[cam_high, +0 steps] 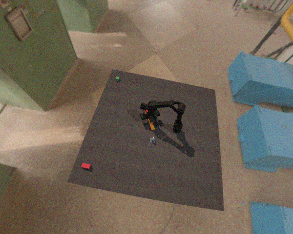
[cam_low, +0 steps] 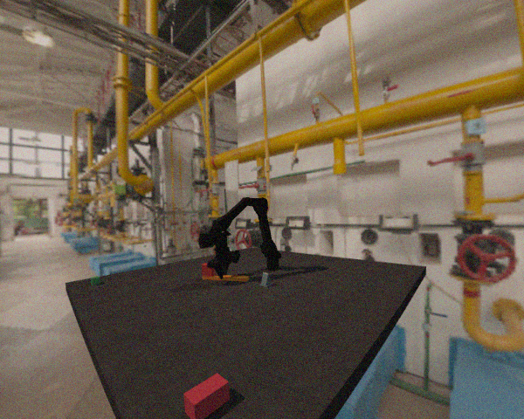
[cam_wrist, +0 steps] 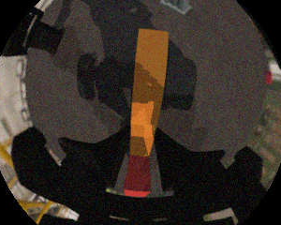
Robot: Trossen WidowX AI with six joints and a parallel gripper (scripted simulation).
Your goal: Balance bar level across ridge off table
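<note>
The bar is orange with a red end and lies low on the dark table. My gripper reaches down over the bar's red end and is shut on the bar there. The ridge, a small grey-blue wedge, stands just beyond the bar's free orange end, apart from it. The arm's shadow falls across the bar in the wrist view.
A red block lies near the table's front left corner. A small green cube sits at the far left corner. The arm's base stands right of the bar. Blue crates stand on the floor beyond the table.
</note>
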